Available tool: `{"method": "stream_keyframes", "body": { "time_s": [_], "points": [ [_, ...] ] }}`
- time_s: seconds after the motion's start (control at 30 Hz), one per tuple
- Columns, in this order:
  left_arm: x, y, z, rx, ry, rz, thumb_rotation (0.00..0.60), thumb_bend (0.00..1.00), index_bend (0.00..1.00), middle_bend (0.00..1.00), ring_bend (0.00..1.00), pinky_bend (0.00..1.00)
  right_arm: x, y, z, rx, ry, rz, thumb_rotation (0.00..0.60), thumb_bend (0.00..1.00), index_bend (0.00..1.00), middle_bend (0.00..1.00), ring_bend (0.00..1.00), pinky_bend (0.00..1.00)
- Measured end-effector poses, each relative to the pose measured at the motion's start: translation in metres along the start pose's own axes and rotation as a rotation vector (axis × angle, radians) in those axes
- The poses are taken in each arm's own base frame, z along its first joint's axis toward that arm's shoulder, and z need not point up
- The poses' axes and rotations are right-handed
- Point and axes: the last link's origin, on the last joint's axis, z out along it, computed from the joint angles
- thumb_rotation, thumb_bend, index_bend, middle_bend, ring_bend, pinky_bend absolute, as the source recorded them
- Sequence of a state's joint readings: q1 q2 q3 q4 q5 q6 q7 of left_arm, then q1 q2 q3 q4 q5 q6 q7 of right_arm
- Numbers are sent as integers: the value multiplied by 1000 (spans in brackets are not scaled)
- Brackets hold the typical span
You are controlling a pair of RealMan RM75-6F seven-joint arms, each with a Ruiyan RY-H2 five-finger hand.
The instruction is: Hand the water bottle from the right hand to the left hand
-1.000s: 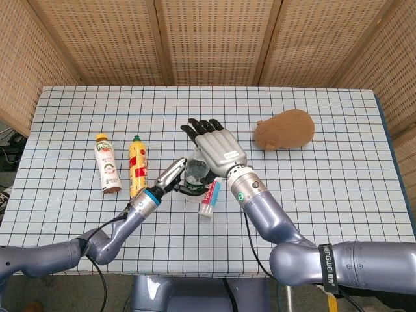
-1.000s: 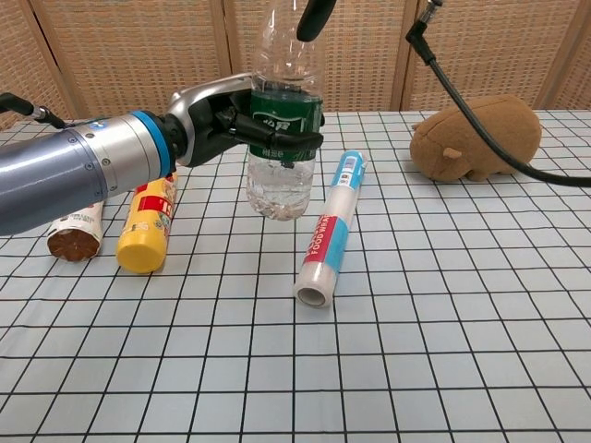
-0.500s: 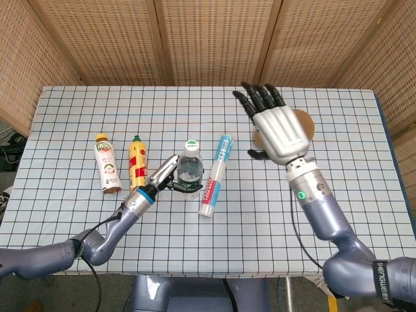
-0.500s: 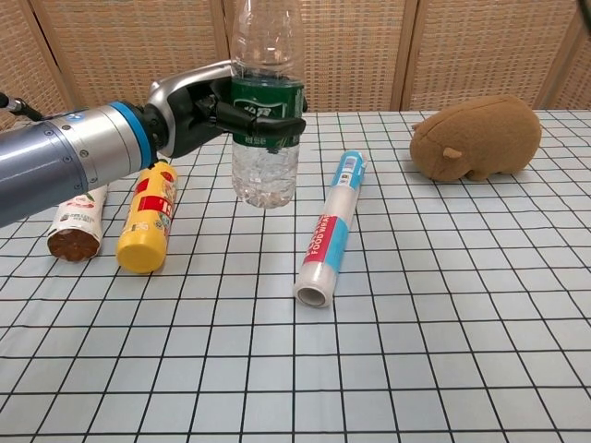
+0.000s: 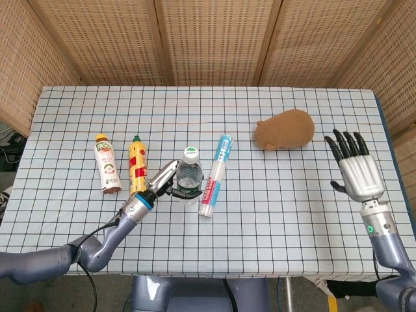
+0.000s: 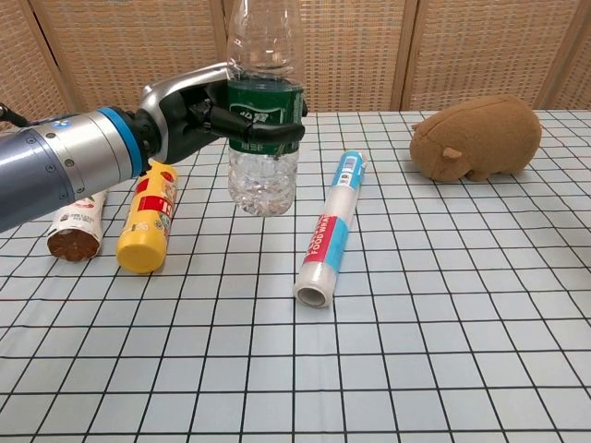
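By my reading the handover was done: my left hand (image 6: 199, 115) gripped the water bottle (image 6: 264, 138) around its green label, holding it upright and clear of the bench (image 5: 292, 208), and nothing else touched it. In the head view the bottle hung just left of the blue-and-white tube (image 5: 214, 177) lying on the checked cloth, with the yellow bottle (image 5: 137, 166) and the yellow-capped white bottle (image 5: 107, 163) lying further left of that tube. My right hand (image 5: 356, 170) was empty, fingers spread and pointing up, well to the right of the tube and beyond the brown plush toy (image 5: 285, 129). All that seemed left was to steady the bottle or set it down, if that was wanted.

A second earlier my right hand had been directly over the bottle, right at the tube. Half a second earlier it had lifted away above the plush toy. Now it had pulled back to the bench's right edge, while the left hand kept its grip nearly in place.
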State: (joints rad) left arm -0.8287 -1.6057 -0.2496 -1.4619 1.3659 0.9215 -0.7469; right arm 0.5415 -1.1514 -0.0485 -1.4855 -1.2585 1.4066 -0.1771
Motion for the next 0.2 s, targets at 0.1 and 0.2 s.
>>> {"method": "stream_keyframes", "body": {
  "time_s": [0.1,0.2],
  "points": [
    [-2,1,-1,-2,-1,-6,600,330,697,563,512,484,-23,2,-19,-1,-42,-11,600,0,0,0,0,0],
    [-5,3,-2,-6,-7,-11,600,330,697,563,512,484,-31,2,-29,0,-56,-6,600,0,0,0,0,0]
  ]
}}
